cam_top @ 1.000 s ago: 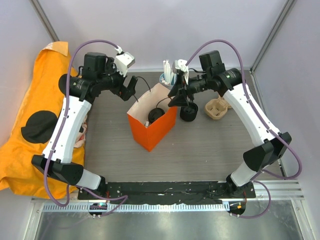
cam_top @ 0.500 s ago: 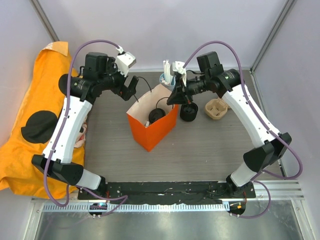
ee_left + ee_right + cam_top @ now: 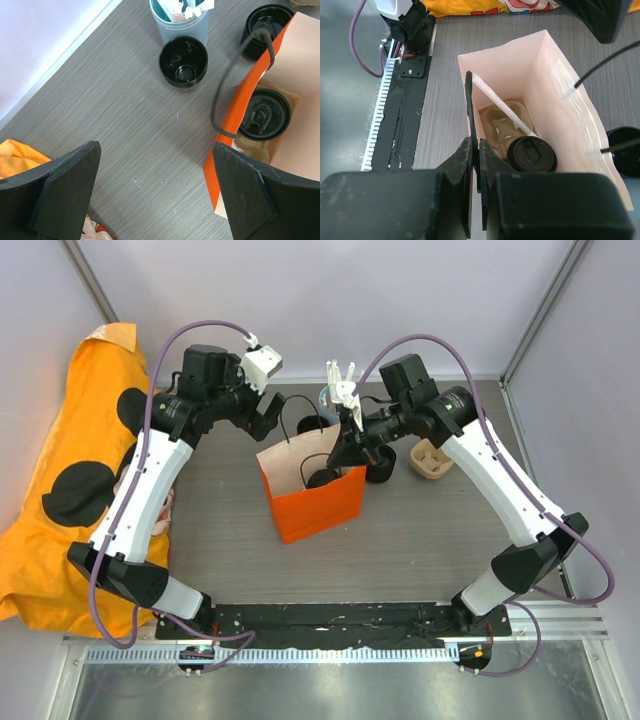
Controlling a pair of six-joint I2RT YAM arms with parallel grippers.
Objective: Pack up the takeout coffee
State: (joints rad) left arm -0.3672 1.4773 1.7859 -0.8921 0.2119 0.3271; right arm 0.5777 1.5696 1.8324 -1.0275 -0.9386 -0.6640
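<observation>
Top view: a creased orange paper bag (image 3: 312, 502) stands mid-frame on the grey wood-grain worktop (image 3: 420, 540), with open surface below it.

Left wrist: the left end effector (image 3: 155, 150) is spread wide. The black-lidded coffee cup (image 3: 263, 116) sits inside the bag.

Right wrist: the right end effector (image 3: 475, 145) is pinched on the bag's thin black handle (image 3: 469, 95).

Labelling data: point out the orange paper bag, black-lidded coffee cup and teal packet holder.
orange paper bag (image 3: 320, 508), top view, front wall.
black-lidded coffee cup (image 3: 535, 154), right wrist view, lid.
teal packet holder (image 3: 168, 30), left wrist view, side wall.
</observation>
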